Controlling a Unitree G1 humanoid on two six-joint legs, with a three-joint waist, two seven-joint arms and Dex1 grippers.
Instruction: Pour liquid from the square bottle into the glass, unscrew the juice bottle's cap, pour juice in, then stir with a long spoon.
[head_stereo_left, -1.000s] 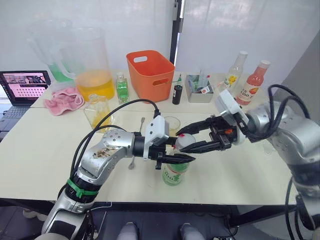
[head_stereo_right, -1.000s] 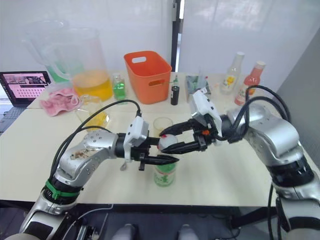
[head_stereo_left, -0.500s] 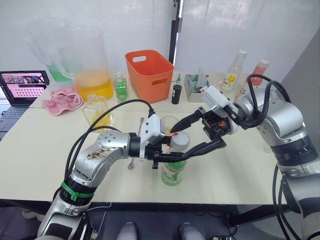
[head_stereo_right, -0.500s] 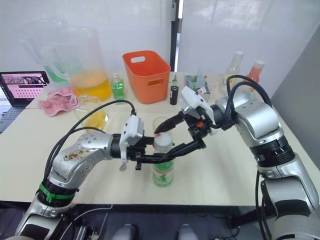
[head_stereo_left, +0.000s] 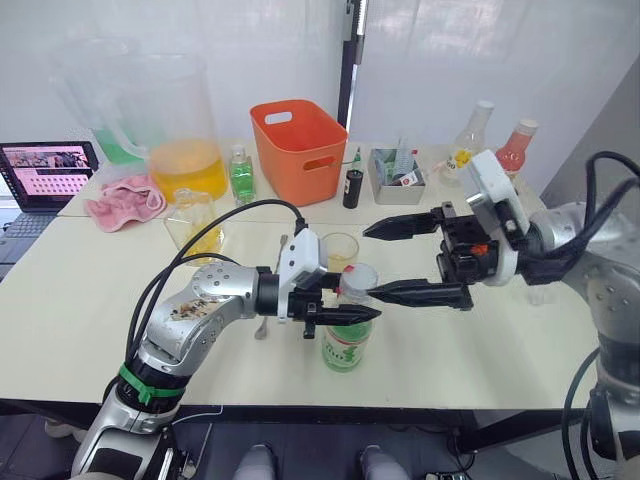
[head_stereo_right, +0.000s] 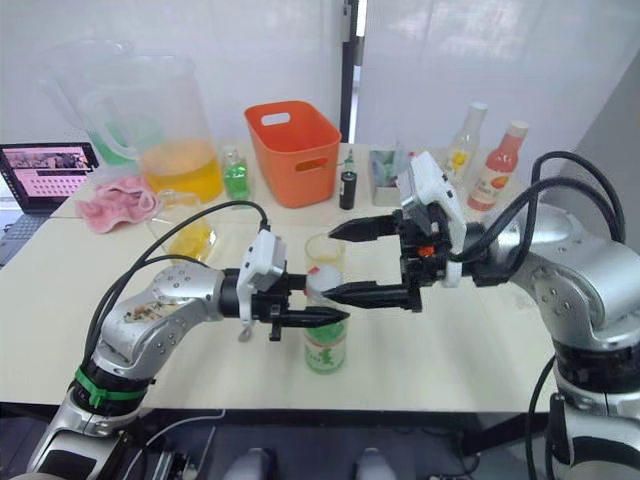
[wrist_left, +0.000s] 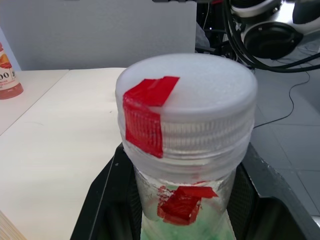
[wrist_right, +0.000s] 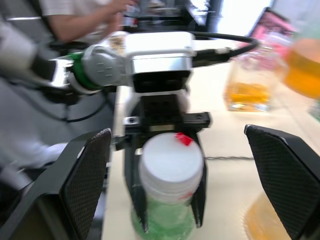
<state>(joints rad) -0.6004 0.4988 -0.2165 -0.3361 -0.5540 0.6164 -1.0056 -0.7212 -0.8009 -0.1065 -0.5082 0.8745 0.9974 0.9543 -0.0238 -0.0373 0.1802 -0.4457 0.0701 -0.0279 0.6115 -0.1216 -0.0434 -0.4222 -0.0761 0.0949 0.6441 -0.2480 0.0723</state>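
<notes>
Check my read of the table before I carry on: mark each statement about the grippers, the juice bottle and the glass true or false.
1. The left gripper is clamped on the neck of the juice bottle. True.
2. The white cap is off and lies on the table. False: it sits on the bottle's neck.
3. The right gripper is shut on the cap. False: its fingers are spread wide, one above and one beside the cap, not gripping it.
4. The glass holds some yellow-orange liquid. True.
5. The square bottle stands in the orange basket. False: it stands on the table, near the pink cloth.
</notes>
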